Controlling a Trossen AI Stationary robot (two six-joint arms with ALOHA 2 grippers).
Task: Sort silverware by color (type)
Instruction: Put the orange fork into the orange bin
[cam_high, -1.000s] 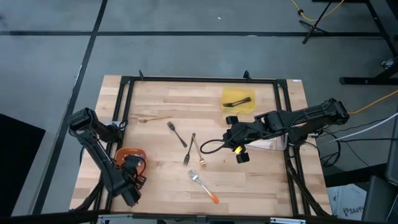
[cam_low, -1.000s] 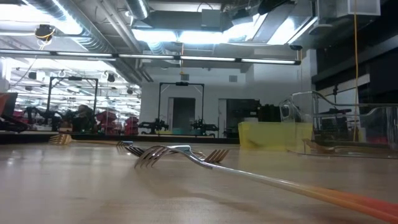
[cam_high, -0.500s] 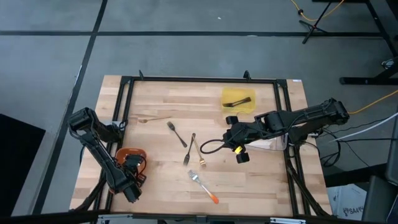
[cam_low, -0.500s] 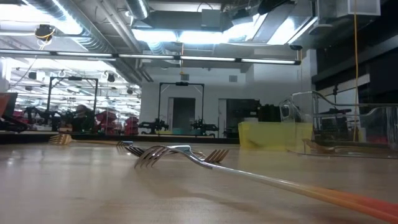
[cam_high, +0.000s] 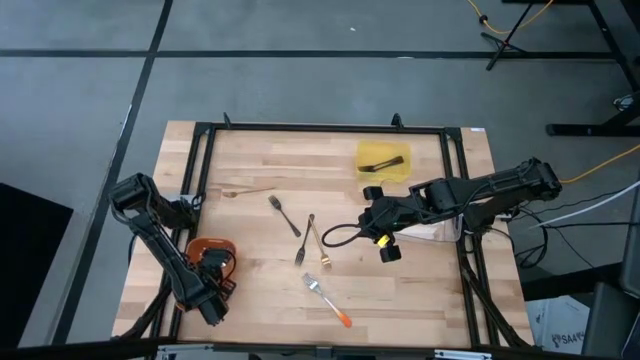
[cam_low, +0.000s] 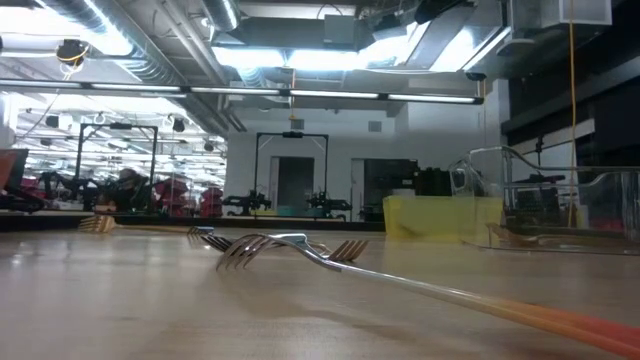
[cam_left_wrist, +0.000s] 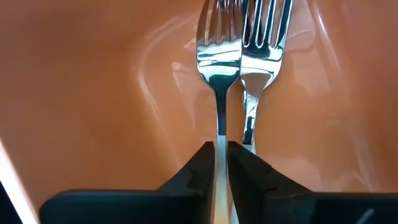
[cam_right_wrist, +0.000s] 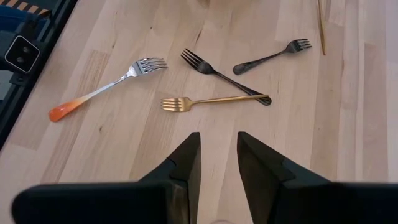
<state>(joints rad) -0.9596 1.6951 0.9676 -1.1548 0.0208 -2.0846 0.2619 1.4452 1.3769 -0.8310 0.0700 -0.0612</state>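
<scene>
Left end effector (cam_left_wrist: 221, 163), down inside the orange tray (cam_high: 196, 247), pinches a silver fork (cam_left_wrist: 218, 56) beside 1 more, while the right end effector (cam_right_wrist: 219, 157), fingers apart, hovers over 4 forks on the counter (cam_high: 260, 170).

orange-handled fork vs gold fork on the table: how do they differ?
Colour: the orange-handled fork is silver with an orange handle tip; the gold fork is gold all over.
Contact: the gold fork's handle end touches a black fork; the orange-handled fork lies alone.
Shared: both lie flat on the wooden table, outside any tray.
</scene>
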